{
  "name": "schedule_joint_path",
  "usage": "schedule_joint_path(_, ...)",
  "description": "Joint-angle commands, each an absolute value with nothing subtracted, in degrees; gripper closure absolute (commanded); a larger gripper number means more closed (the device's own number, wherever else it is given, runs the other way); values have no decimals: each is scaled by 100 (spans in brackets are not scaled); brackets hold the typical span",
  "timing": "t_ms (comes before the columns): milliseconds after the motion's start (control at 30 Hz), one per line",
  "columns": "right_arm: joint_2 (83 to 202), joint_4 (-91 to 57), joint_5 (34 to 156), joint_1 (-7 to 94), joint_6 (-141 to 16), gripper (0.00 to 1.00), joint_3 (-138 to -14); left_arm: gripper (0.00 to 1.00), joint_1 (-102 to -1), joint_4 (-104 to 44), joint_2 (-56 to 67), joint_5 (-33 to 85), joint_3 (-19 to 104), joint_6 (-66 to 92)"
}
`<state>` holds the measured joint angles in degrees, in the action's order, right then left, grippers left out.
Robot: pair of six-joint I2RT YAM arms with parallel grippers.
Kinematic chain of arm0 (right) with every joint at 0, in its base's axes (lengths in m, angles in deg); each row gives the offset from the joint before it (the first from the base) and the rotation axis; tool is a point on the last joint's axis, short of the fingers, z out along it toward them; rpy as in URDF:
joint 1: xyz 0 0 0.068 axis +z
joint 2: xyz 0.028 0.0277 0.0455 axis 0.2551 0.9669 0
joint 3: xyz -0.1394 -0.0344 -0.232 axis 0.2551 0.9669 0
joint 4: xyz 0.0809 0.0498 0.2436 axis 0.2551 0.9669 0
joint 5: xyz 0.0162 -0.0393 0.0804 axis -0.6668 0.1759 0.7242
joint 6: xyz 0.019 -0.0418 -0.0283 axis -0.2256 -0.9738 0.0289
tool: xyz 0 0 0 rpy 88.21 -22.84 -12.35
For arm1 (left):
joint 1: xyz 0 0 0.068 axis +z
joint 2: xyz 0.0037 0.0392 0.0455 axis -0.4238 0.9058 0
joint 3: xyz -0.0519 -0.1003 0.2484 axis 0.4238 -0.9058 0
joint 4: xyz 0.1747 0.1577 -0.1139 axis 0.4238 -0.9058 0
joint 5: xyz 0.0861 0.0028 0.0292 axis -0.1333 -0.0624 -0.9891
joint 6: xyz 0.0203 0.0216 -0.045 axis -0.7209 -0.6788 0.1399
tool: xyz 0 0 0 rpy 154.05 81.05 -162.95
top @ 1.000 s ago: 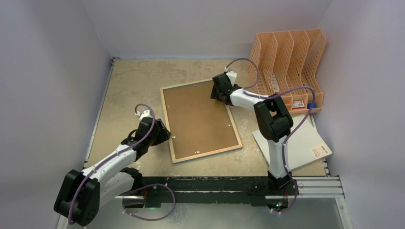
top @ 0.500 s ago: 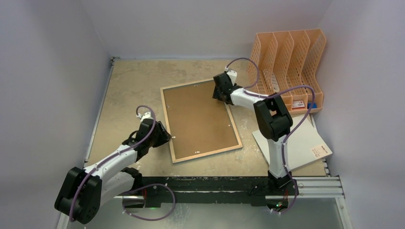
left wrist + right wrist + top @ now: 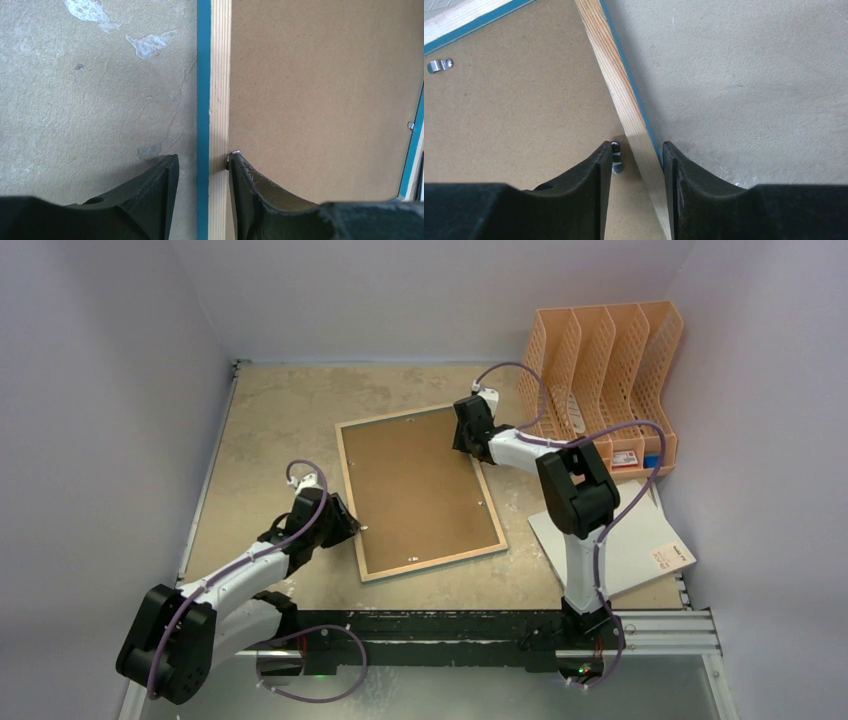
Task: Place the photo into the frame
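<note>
While the frame (image 3: 435,561) lies face down on the table (image 3: 280,410), slightly askew, its pale wood rear edges surround a brown backing board (image 3: 415,490) that fills it.

The left gripper (image 3: 340,523) sits low at the frame's left rail, towards the near corner. In the left wrist view this gripper (image 3: 202,162) has its jaws apart and straddling the rail (image 3: 220,100) – the outer finger over bare table with a gap to the blue edge, the inner finger's tip touching the line where wood meets board.

The right gripper (image 3: 466,433) is at the right rail, close to the far corner. In its wrist view the right gripper (image 3: 637,150) is also spread across the rail – the outer finger just against the blue edge, the inner finger over the board beside a small metal clip (image 3: 616,161).

A peach organiser (image 3: 605,370) stands at the far right, with a white sheet (image 3: 640,540) lying nearer.
</note>
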<state>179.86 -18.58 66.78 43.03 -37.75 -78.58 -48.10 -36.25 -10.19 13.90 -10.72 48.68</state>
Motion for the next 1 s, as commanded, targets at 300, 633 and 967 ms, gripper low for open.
schedule_joint_path(300,17715,-1652,7091,4397,-4217,73,-7545,57,-4828,-3861,-1062,1235,-1014,4746)
schedule_joint_path(633,17581,-1741,7166,4379,-4236,74,-7512,57,-4828,-3935,-1131,1209,-986,4714)
schedule_joint_path(967,16621,-1531,7154,4376,-3807,43,-7454,47,-4820,-4538,-1560,898,-417,4482)
